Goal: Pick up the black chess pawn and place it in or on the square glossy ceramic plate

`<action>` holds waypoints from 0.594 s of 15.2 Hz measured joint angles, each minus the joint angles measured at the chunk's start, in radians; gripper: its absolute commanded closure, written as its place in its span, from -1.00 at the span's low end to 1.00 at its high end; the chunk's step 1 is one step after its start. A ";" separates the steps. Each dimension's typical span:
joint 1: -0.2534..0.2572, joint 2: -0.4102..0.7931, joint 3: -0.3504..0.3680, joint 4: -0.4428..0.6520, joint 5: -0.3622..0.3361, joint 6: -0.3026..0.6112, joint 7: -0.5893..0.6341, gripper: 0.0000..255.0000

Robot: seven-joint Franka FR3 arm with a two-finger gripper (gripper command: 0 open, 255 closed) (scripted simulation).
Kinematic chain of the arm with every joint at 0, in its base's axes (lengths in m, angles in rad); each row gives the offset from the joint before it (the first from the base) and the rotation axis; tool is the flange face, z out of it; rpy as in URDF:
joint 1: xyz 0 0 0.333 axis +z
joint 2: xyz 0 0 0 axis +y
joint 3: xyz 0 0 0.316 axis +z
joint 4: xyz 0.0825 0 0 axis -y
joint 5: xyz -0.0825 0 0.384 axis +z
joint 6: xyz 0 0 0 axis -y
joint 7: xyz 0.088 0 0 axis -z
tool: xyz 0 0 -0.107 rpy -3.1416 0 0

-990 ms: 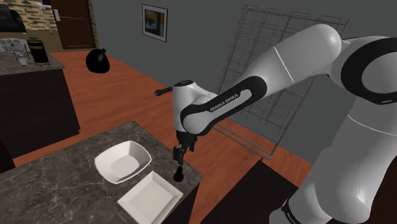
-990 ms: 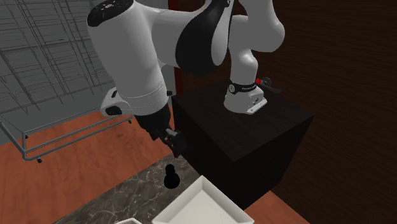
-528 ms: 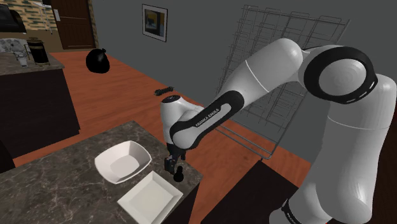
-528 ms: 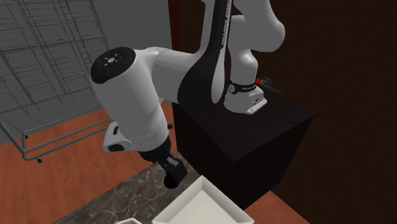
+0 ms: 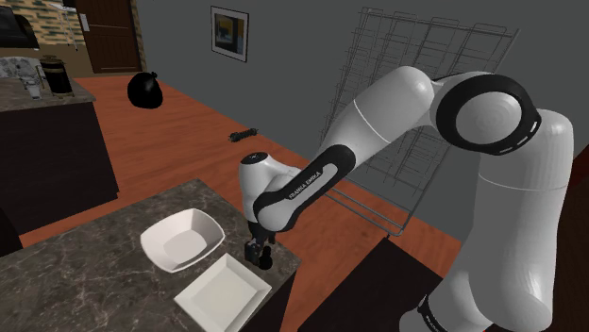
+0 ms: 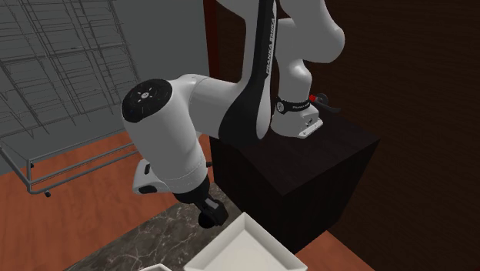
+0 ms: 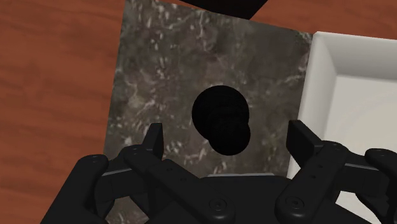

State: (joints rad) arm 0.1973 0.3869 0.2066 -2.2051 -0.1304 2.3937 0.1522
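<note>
1. Room: I noted a grey wall, a red-brown floor point(image 5: 189, 141), a wire rack point(image 5: 415, 66) against the wall and a black bag point(image 5: 144, 90) lying far off.
2. Counter point(image 5: 85, 273): dark marbled top. It bore a bowl, a plate and the pawn, all toward the corner nearest the arm.
3. Bowl point(image 5: 181, 240): white, square and deep, well apart from the pawn.
4. Plate point(image 5: 222, 292): white, square and shallow, with a raised rim. It lay just beside the pawn, and I took it for the target dish.
5. Pawn point(image 7: 221, 119): black, standing on the counter close to its edge. In the wrist view I looked almost straight down on it, between the fingers point(image 7: 153, 139), with bare counter showing on both sides.
6. Gripper point(image 7: 226, 139): low over the pawn, pointing down. The jaws stood wide apart, straddling the piece without touching it, and nothing was held.
7. Step in hand, as I judged it: the end of the reach, just ahead of the grasp. The pawn was not yet lifted and the plate held nothing.
8. Next move, as I judged it: settle a touch lower if needed, then close squarely on the pawn's body, lift clear of the counter, carry it the short way over the rim and let go.
9. Hazard, as I judged it: with the counter edge so near, an off-centre pinch could tip the pawn to the floor.
</note>
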 measured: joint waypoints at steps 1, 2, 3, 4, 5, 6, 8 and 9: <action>0.000 0.001 0.000 0.000 0.000 0.001 0.000 -1.00; 0.000 0.001 0.000 0.000 0.000 0.001 0.000 -1.00; 0.000 0.001 0.000 0.000 0.000 0.002 0.000 -1.00; 0.000 0.001 0.000 0.000 0.000 0.002 0.000 1.00; 0.000 0.001 0.000 0.000 0.000 0.002 0.000 1.00; 0.000 0.001 0.000 0.000 0.000 0.002 0.000 1.00; 0.000 -0.001 0.000 0.000 0.000 0.000 0.000 1.00; 0.000 -0.002 0.000 0.000 0.000 0.000 0.000 1.00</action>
State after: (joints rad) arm 0.1974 0.3851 0.2069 -2.2053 -0.1305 2.3936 0.1520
